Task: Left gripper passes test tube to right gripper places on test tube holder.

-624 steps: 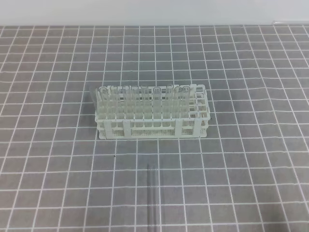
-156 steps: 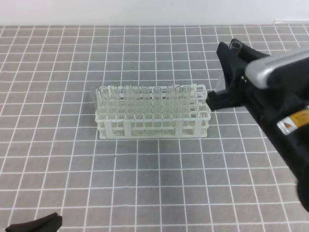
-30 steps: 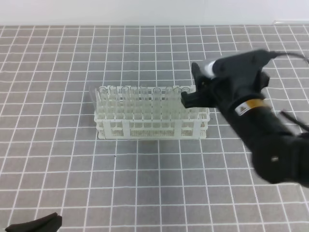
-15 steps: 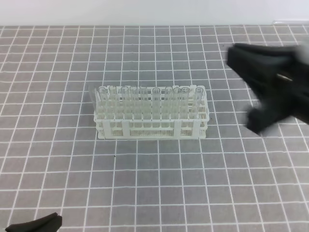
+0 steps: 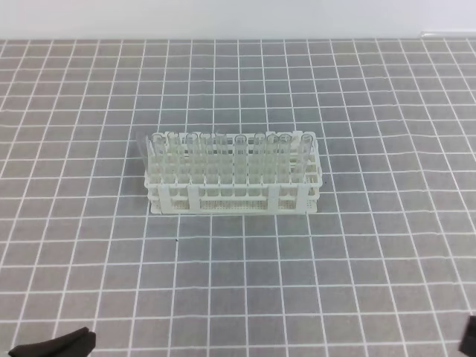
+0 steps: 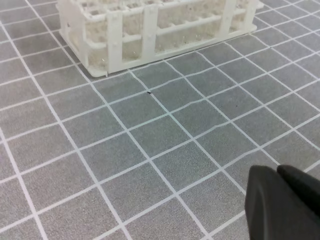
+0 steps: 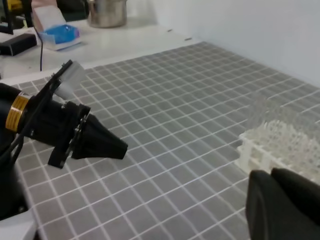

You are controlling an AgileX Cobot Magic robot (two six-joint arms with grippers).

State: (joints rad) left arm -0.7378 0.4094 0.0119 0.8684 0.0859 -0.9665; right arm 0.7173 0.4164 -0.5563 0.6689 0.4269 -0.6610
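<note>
**Confirming Tube Placement and Arm Park Positions**

The grey worktop [image 5: 238,282] with its white grid lines carries one item: the white plastic lattice test tube holder [image 5: 234,195], long and rectangular, standing a little behind the worktop centre with its long side parallel to the front edge. Its square holes hold rows of slim clear glass tubes, all upright but one at the left end, which leans outward to the left. The test tube [image 5: 306,146] of this task is judged to be the one at the holder's right end, back row; it looks identical to its neighbours, so this cannot be confirmed. No tube lies loose on the worktop, and neither gripper carries one. On that evidence the handover and the placement appear complete, with no step left.

Arm pose: both arms sit low at the front edge, well apart from the holder.

- The left gripper [image 6: 285,205], black jaws on a matte-black arm with an orange-yellow ring, rests at the front left corner. The jaws are closed together with nothing between them.
- The right gripper [image 7: 282,202], black angular jaws, sits at the front right corner. The jaws are closed and hold nothing.
</note>
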